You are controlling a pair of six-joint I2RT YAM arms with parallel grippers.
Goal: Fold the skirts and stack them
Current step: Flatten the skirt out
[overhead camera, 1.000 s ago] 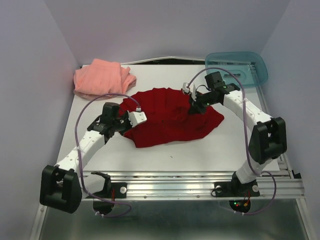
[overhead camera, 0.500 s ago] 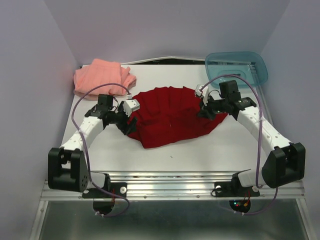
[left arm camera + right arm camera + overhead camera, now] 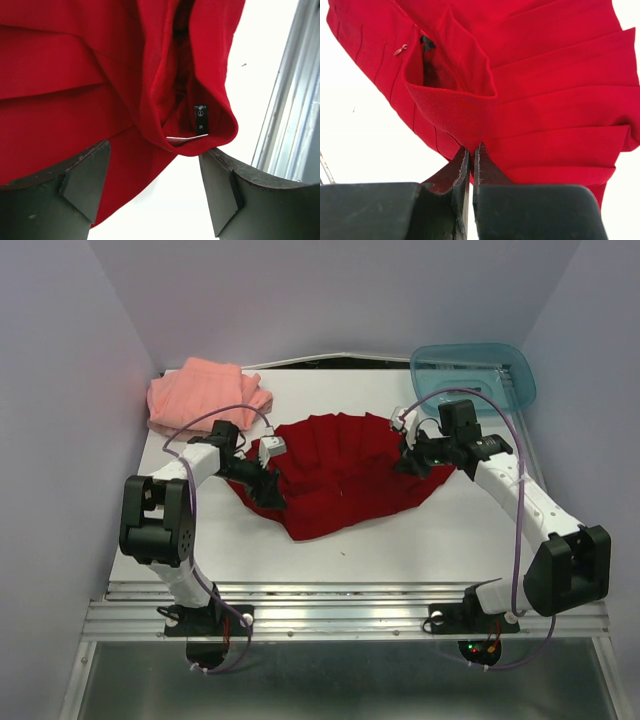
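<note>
The salmon-pink towel (image 3: 205,392) lies rumpled at the far left. The left gripper (image 3: 154,157) gapes wide at the left edge of the red skirt (image 3: 340,470) (size tag (image 3: 200,119) showing). The right gripper (image 3: 471,152) pinches its right edge, near the teal tray (image 3: 480,380).

left arm (image 3: 195,462) folded at elbow | left gripper (image 3: 154,150) — jaws wide apart | right arm (image 3: 520,495) stretched forward | right gripper (image 3: 471,150) — 2 fingers pinching red skirt (image 3: 545,100)
</note>
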